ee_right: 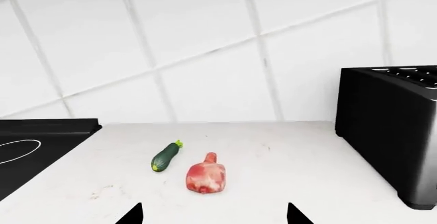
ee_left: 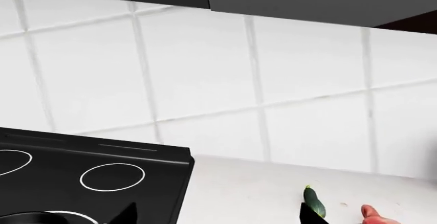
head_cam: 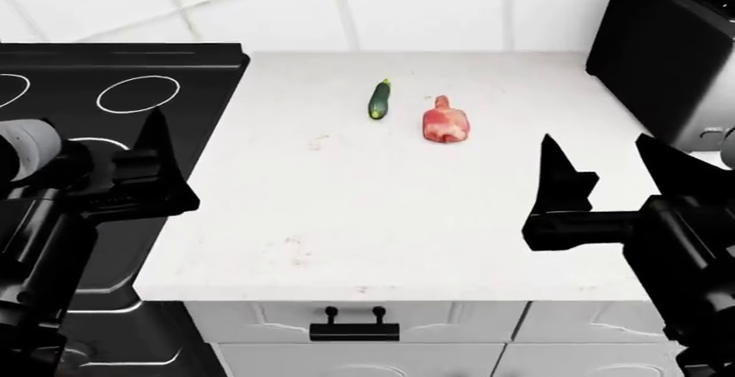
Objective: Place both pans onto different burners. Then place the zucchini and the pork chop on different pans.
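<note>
The dark green zucchini [head_cam: 380, 100] and the pinkish-red pork chop [head_cam: 446, 122] lie side by side, a little apart, on the white counter [head_cam: 344, 213], toward the back. The rim of a dark pan shows on the cooktop, at the bottom left of the left wrist view. My left gripper [head_cam: 150, 157] hangs open over the cooktop's [head_cam: 195, 67] right edge, empty. In the left wrist view its fingertips [ee_left: 126, 215] stand wide apart, with the zucchini [ee_left: 314, 202] and pork chop [ee_left: 375, 215] beyond. My right gripper [head_cam: 614, 166] is open and empty, short of the pork chop [ee_right: 205, 175] and zucchini [ee_right: 165, 156].
A black toaster [head_cam: 672, 50] stands at the counter's back right. On the cooktop a small white ring [head_cam: 138, 93] shows at the back, and an arc of a bigger ring [head_cam: 103, 141] beside my left gripper. A tiled wall [ee_right: 204, 55] backs the counter. A drawer handle [head_cam: 354, 330] sits below its front edge.
</note>
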Tool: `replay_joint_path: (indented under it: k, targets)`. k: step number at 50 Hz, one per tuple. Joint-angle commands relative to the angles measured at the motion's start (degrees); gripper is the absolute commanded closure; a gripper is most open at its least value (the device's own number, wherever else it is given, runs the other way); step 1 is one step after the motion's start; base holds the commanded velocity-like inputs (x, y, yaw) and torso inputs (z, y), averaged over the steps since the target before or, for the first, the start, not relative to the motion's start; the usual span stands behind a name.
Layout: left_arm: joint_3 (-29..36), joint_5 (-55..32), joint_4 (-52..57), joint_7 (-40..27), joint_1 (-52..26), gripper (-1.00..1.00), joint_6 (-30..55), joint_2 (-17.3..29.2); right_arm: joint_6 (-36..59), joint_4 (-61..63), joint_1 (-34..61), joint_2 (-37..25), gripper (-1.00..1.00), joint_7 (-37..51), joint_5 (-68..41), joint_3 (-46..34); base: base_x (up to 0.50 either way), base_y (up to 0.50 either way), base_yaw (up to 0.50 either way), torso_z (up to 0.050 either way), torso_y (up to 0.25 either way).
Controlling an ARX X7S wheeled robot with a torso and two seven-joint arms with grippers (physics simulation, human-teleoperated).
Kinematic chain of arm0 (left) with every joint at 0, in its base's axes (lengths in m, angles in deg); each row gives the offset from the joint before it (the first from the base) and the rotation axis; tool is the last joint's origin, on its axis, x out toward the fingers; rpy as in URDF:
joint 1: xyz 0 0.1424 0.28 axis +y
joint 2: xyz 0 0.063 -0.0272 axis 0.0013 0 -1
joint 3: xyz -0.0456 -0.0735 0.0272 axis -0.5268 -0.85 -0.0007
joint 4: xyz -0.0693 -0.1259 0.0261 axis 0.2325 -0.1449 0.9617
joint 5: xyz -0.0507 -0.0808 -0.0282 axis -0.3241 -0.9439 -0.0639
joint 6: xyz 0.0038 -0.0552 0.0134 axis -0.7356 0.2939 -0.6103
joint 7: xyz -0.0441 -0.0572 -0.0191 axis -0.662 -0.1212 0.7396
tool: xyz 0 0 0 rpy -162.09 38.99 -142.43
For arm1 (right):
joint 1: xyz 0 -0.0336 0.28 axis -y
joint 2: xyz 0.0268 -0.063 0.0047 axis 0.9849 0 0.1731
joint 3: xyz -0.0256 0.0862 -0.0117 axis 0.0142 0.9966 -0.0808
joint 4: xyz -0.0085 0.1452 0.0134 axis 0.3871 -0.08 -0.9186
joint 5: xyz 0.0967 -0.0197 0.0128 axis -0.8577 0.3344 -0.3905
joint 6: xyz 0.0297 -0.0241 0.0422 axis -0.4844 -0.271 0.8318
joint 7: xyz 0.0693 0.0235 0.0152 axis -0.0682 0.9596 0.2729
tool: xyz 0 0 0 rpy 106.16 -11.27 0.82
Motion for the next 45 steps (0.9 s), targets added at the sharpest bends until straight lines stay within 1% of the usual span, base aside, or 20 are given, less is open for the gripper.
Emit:
replay_joint_path:
  k: [1,16,28,36,43,45]
  targets:
    - [-0.1,0.1,-0.1,0.0,0.1,-1.00,-0.4,0.2,-0.6,-0.2,0.0,-0.1,-1.00,0.4,-0.2,0.6,0.50,-0.03,0.00,0.000,0.000]
    - [-0.4,0.5,-0.1,0.2,0.9,-1.00,-0.8,0.6,-0.7,-0.1,0.2,0.0,-1.00,0.4,-0.4,0.3,0.50,-0.04,0.00,0.000,0.001]
    - [-0.3,0.6,-0.1,0.3,1.1,-1.00,-1.1,0.8,-0.5,-0.5,0.0,0.3,-1.00,0.3,-0.1,-0.2,0.48,-0.16,0.00,0.000,0.001]
    - [-0.5,0.3,0.0,0.2,1.2,-1.00,-1.4,1.0,0.4,0.1,1.4,0.1,-1.00,0.7,0.1,-1.2,0.04,0.00,0.00,0.000,0.001]
    - [0.0,0.7,-0.4,0.4,0.8,-1.00,-1.4,0.9,2.3,-0.4,5.5,0.8,-1.00,1.8,-0.6,-4.1,0.00,0.00,0.00,0.000,0.000]
    - [0.5,1.1,-0.6,0.7,0.6,-1.00,-1.2,0.8,3.6,-1.9,8.1,1.7,-1.00,2.1,-0.5,-6.0,0.00,0.00,0.00,0.000,0.000]
